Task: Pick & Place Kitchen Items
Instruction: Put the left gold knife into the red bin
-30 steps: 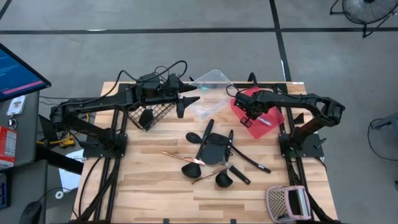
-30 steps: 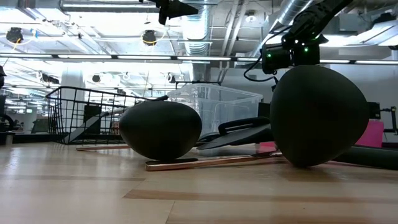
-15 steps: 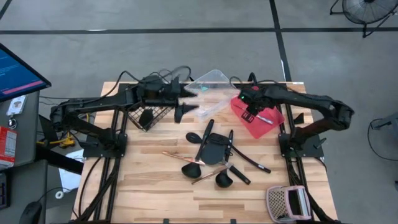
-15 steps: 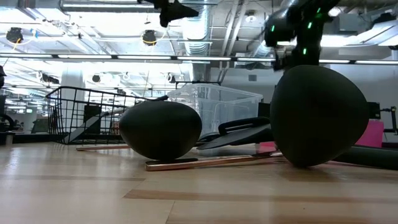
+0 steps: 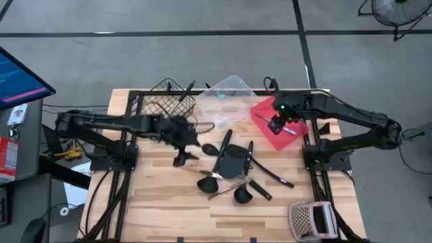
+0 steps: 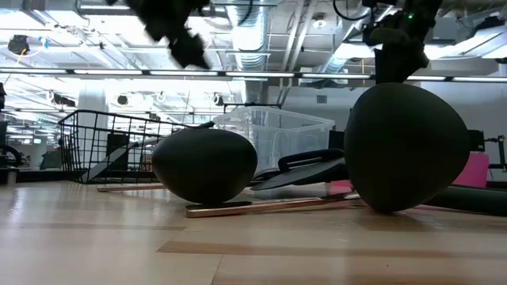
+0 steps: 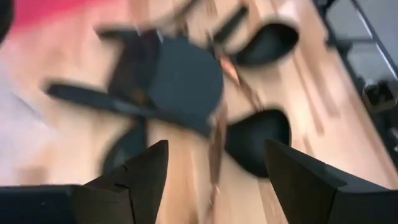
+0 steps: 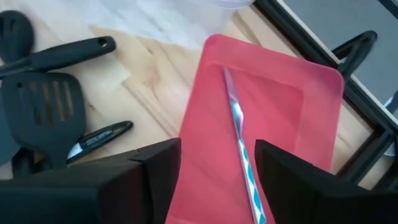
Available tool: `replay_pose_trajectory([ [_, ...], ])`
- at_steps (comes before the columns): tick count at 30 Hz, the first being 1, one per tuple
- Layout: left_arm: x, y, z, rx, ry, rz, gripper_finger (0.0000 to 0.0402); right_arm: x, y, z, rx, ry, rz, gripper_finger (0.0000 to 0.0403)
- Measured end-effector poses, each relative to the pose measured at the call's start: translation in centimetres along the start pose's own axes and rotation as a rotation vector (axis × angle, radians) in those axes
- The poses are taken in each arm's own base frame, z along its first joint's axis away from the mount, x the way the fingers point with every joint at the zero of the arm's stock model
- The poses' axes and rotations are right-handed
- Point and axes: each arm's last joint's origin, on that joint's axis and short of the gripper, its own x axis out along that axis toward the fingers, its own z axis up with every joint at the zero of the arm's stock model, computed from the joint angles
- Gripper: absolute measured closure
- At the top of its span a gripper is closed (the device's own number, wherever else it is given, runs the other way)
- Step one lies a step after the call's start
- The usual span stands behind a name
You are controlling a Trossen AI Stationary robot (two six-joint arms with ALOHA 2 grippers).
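The kitchen items [image 5: 229, 165] lie in a loose pile mid-table: a black spatula [image 7: 186, 81], black ladles [image 7: 261, 140] and copper-coloured pieces [image 5: 199, 171]. My left gripper [image 7: 214, 180] hangs open above the table just left of the pile [image 5: 182, 152], tipped down toward it, with nothing between its fingers. My right gripper [image 8: 217, 180] is open above the red tray [image 8: 280, 87]. A thin silver piece with teal bands [image 8: 239, 130] lies flat in that tray. In the low view two ladle bowls [image 6: 204, 165] [image 6: 404, 146] rest on the wood.
A black wire basket [image 5: 165, 102] with a utensil leaning in it stands at the far left. The clear tub [image 5: 229, 94] sits beside it. A pinkish perforated box [image 5: 310, 219] is at the near right corner. Bare wood shows along the near left.
My left gripper has swung from above the basket and tub toward the table's near edge and down, tipping its fingers toward the pile. My right gripper has risen above the red tray, where the silver piece lies still.
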Motion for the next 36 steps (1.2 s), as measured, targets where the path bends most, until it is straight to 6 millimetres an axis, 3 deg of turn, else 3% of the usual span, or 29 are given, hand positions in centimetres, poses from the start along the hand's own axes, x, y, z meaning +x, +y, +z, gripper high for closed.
replay_pose_trajectory([
  [6, 3.2, -1.1, -4.5, -0.005, -0.017, -0.033, 0.0156, 0.1, 0.9, -0.2, -0.043, 0.02, 0.016, 0.0215],
  [13, 4.7, -1.7, -7.5, 0.079, -0.051, -0.019, 0.0156, 0.6, 1.4, -0.3, -0.042, 0.055, 0.029, 0.0223],
  [19, 6.2, -1.5, -8.5, 0.084, -0.089, -0.007, 0.0156, 0.9, 1.5, -0.2, -0.045, 0.074, 0.023, 0.0219],
  [30, 10.1, -0.9, -10.3, 0.048, 0.001, 0.012, 0.0156, 1.3, 1.7, -0.3, -0.055, 0.116, 0.033, 0.0224],
  [36, 11.3, -0.9, -11.1, 0.051, 0.04, 0.013, 0.0156, 1.4, 1.7, -0.3, -0.06, 0.118, 0.034, 0.0227],
])
